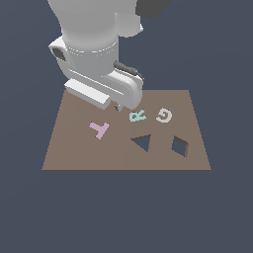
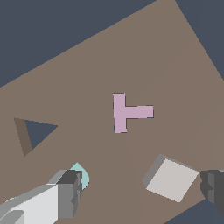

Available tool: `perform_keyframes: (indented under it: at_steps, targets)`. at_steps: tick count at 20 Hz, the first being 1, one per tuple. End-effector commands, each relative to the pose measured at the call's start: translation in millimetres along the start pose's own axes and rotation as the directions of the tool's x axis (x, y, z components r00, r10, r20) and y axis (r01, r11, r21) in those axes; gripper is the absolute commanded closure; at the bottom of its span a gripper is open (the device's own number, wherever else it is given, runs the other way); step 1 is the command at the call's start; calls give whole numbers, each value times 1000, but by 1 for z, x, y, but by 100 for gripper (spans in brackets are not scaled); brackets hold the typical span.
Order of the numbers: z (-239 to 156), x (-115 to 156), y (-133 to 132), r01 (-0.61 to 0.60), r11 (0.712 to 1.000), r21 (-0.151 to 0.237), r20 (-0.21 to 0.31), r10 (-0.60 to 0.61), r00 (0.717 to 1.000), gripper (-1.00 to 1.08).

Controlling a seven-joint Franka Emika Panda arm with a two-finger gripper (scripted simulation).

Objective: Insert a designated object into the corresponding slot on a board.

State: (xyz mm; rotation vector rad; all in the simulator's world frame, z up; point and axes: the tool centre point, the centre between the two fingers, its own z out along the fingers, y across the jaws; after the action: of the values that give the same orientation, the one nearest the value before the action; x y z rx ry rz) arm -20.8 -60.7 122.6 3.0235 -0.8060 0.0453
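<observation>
My gripper (image 2: 142, 192) is spread wide, holding nothing, hanging low over the far side of the large flat brown board (image 1: 74, 153). Exterior view, left to right: pink T letter (image 1: 100, 129), teal R letter (image 1: 138, 116), triangular cut-out (image 1: 143, 143), whitish G letter (image 1: 164, 115), then the diamond-turned square slot (image 1: 180, 146) at about 4 o'clock from my hand. The small pale grey-white square block (image 2: 170, 178) shows only in the wrist view, lying flat on the board between my fingers, nearer the dark one (image 2: 213, 186). Judging by its look: rigid, light, smooth-faced, so I'd pinch two opposite side faces squarely.

Brown board (image 1: 74, 148), pink T (image 1: 100, 129), pale block (image 2: 171, 179)
</observation>
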Motion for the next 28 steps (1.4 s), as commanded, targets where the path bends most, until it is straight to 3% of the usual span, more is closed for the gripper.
perform_keyframes:
  at_steps: [1,9,18,22,28]
  targets:
    - [13,-4,13,-112,994,-2,5,112,994,-92]
    - [46,-23,44,-383,924,-9,18,383,924,-92]
    - [67,-41,59,-541,841,-14,25,541,840,-92]
    - [71,-44,61,-565,825,-15,27,565,824,-92]
    - [74,-44,61,-564,826,-15,28,564,825,-92]
